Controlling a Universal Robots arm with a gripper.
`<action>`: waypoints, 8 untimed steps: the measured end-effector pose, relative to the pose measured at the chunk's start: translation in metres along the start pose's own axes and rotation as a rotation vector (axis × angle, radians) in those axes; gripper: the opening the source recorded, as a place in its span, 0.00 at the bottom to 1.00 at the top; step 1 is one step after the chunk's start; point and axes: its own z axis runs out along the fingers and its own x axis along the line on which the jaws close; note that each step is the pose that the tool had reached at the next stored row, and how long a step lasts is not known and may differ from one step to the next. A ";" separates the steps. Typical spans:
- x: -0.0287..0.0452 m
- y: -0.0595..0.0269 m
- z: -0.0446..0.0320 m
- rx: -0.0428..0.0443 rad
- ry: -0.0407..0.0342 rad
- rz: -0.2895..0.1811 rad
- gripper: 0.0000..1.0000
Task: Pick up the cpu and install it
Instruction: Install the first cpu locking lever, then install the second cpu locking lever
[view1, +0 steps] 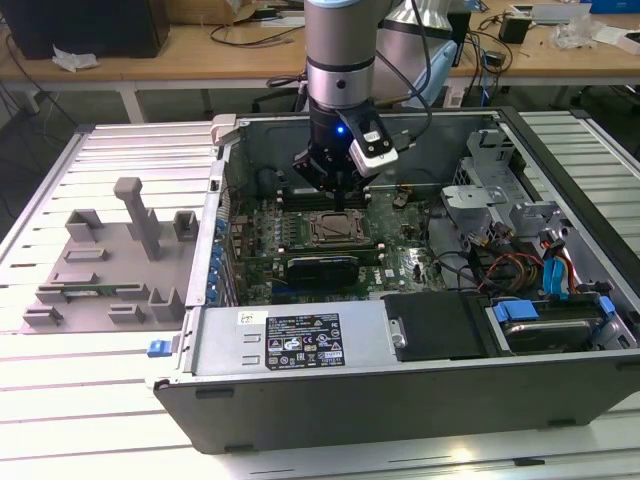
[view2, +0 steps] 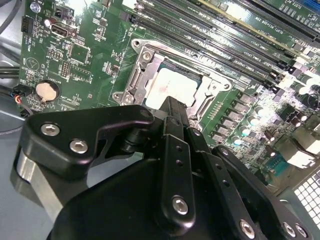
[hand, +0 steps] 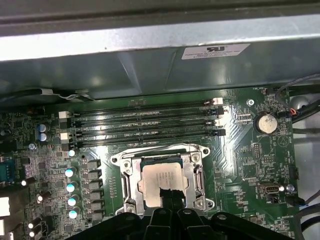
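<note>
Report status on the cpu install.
Gripper low over the socket, fingertips at the cpu. Cpu sits inside the socket frame. Nothing in the way.

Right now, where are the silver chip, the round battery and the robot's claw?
cpu (hand: 161, 179): first wrist view, its shiny top, seated in the socket.
Coin battery (hand: 265, 123): first wrist view, its round face.
Claw (view2: 172, 107): second wrist view, its tip over the cpu.

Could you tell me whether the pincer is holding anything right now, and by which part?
It cannot be told. The pincer sits at the near edge of the cpu, which lies in the socket; a grip is not visible.
</note>
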 end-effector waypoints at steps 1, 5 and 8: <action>0.0000 0.0000 0.0000 0.0000 0.0000 0.000 0.11; 0.0000 0.0000 -0.0012 0.0000 0.0000 0.000 0.11; 0.0000 -0.0001 -0.0013 0.0001 0.0001 0.000 0.11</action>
